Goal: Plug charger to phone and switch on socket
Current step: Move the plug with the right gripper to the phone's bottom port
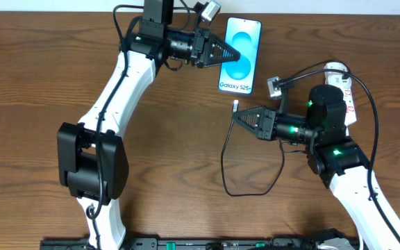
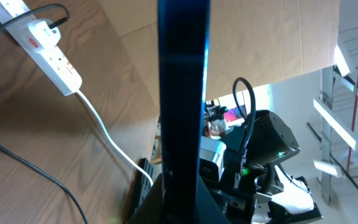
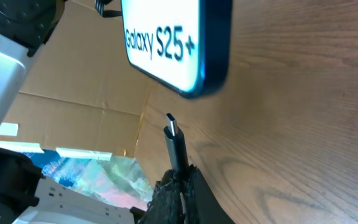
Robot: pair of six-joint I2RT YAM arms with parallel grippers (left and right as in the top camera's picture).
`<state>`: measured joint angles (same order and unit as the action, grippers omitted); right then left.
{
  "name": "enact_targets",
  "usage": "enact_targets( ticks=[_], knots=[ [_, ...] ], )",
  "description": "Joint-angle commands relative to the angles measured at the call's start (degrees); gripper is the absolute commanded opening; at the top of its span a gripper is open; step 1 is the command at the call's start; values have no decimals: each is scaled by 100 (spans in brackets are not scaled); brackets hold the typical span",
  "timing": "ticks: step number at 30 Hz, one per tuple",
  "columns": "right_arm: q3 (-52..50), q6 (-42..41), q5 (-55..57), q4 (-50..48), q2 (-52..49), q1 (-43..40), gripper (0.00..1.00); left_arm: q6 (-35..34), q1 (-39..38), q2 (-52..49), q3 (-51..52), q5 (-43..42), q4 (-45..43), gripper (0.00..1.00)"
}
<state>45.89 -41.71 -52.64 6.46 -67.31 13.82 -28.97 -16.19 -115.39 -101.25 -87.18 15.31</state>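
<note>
- Overhead: my left gripper (image 1: 233, 54) has its jaws closed on the phone (image 1: 245, 35), steadying it so its port end faces the plug.
- My right gripper (image 1: 239, 115) pinches the charger (image 3: 178, 148) tight just behind its tip, which points at that end, near but not touching, ready to push in.
- Socket (image 2: 51, 50) lies well to the right of the phone; its switch comes later, I judge.
- No containers in view.

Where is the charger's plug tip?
The plug tip sits right of centre in the overhead view, pinched in the right pincer, just below the phone.
</note>
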Motion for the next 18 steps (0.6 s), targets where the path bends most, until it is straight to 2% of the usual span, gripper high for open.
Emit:
enact_targets(
  ticks=[1, 7, 18],
  knots=[
    [-9, -162, -33, -57, 66, -28, 1, -225, -2, 243, -24, -282, -122, 7],
    [-9, -225, -39, -175, 66, -68, 1, -575, -4, 247, -24, -282, -306, 7],
    [-9, -507, -52, -286, 66, -177, 1, -586, -9, 247, -24, -282, -304, 7]
  ],
)
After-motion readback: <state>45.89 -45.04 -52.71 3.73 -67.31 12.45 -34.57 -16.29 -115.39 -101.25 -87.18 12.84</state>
